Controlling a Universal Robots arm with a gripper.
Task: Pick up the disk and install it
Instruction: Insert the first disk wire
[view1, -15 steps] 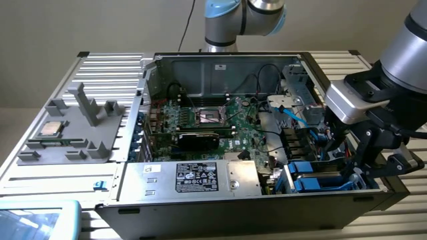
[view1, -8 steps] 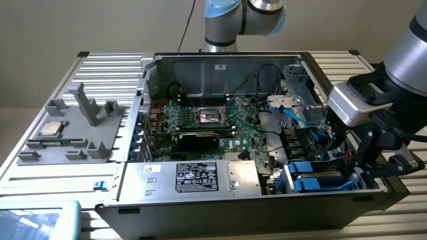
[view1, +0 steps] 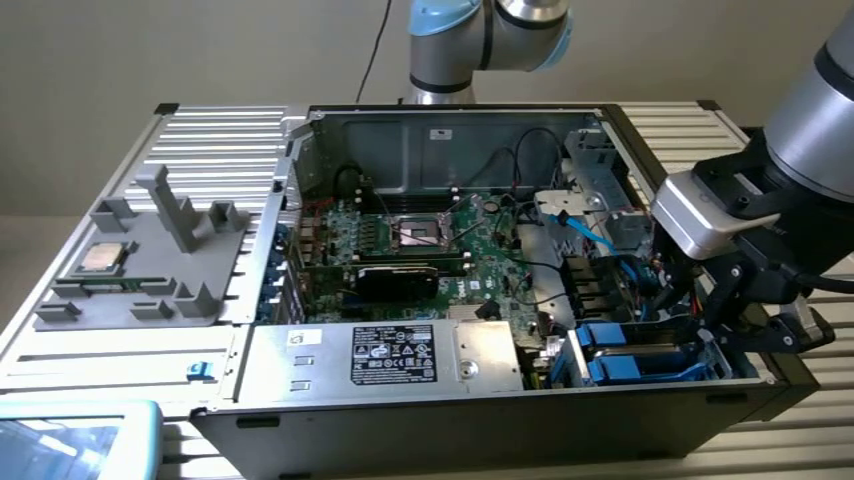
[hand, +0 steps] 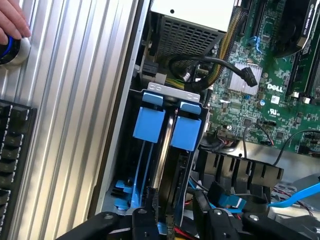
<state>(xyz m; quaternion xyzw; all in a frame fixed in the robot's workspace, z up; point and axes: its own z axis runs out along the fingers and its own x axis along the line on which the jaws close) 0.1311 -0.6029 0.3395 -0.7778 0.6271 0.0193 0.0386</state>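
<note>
Exterior view
- Bench: a ribbed metal bench (view1: 200, 150) carries an open computer case (view1: 441, 125).
- Arm: the arm (view1: 827, 120) comes in from the exterior view's right. Its claw (view1: 754, 325) hangs low over the case's corner, at the drive bay (view1: 577, 352).
- Disk: the disk (view1: 614, 340) stands on edge in that bay, blue frame up, near the silver power supply (view1: 387, 355).
- Aside: a CPU chip (view1: 104, 258) lies on a grey fixture (view1: 174, 250) at the exterior view's left, well apart from the case.

Wrist view
- Disk: the disk (hand: 186, 134) is 1 of 2 blue-framed units side by side in the bay, the one nearer the motherboard (hand: 270, 75).
- Neighbour: the second blue carrier (hand: 149, 122) sits just beside it, on the bench side.
- Claw: the claw (hand: 175, 222) is in line with the disk's near end. I cannot tell whether it grips the disk or stands free.
- Hand: a person's hand (hand: 12, 20) rests by a round blue-ringed button (hand: 7, 52) on the bench.
</note>
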